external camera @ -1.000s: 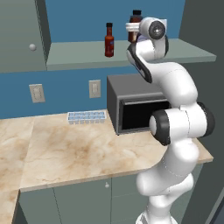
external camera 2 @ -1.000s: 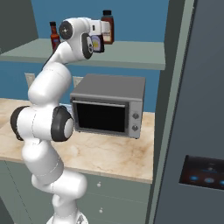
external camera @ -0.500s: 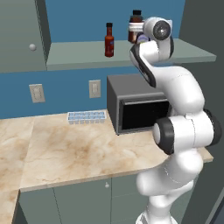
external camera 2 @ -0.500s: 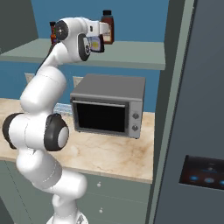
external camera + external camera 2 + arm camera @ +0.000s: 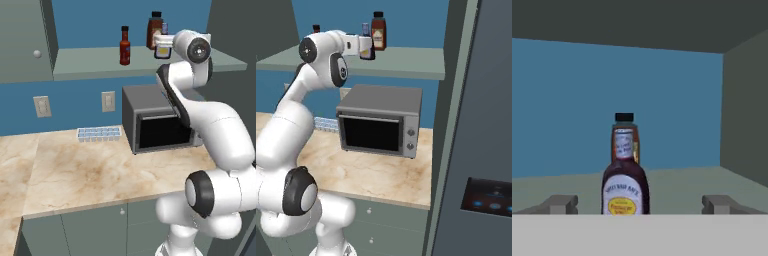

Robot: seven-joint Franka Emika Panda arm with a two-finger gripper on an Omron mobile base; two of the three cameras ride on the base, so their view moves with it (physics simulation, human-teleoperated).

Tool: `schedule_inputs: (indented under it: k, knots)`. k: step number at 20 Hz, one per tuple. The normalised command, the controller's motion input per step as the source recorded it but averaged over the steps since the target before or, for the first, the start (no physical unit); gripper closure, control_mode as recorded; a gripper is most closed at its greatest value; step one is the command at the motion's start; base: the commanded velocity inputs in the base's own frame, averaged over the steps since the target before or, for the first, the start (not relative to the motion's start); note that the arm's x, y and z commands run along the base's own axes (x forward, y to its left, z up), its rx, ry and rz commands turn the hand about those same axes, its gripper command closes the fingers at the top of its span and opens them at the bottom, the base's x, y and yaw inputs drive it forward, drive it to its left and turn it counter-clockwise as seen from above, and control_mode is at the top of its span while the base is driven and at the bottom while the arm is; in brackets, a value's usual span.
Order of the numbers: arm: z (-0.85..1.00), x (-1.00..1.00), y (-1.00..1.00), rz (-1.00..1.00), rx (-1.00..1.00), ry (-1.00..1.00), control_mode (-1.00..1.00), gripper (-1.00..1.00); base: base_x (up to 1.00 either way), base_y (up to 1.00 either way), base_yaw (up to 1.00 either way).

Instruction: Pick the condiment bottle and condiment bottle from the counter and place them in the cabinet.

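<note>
A dark condiment bottle (image 5: 625, 175) with white and yellow labels stands upright on the open cabinet shelf (image 5: 90, 62). It sits between my gripper's (image 5: 640, 204) spread fingertips (image 5: 562, 204), and neither touches it. The gripper (image 5: 161, 44) is open at shelf height, and the same bottle's label (image 5: 367, 49) shows just past the hand (image 5: 356, 44). Right behind it stands an amber bottle (image 5: 155, 30) with a black cap (image 5: 378, 31). A slim red condiment bottle (image 5: 124, 46) stands further left on the shelf.
A dark toaster oven (image 5: 160, 125) stands on the marble counter (image 5: 75, 175) under the shelf, with an ice tray (image 5: 98, 133) at the wall beside it. A closed cabinet door (image 5: 25, 40) is left of the shelf. A tall grey fridge (image 5: 481, 150) stands at the right.
The fingers have spread a little wider off the dark bottle, which stays standing on the shelf. The arm's elbow has sunk lower and to the right.
</note>
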Motion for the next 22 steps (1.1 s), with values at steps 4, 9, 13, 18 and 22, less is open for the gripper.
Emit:
schedule_inputs:
  k: [4,9,13,18,22]
  knots:
    - [-0.69,-1.00,-0.03,0.00,0.00,-0.09,-1.00,-1.00,0.00,0.00,0.00]
    - [-0.97,-1.00,-0.18,0.00,0.00,-0.12,-1.00,-1.00,0.00,0.00,0.00]
    - [-1.00,-1.00,-0.42,0.01,-0.05,-0.12,-1.00,-1.00,0.00,0.00,0.00]
    - [-0.60,-0.62,-0.41,-0.02,0.00,-0.09,-1.00,-1.00,0.00,0.00,0.00]
    - [0.00,-0.07,-0.07,0.00,0.02,-0.01,-1.00,-1.00,0.00,0.00,0.00]
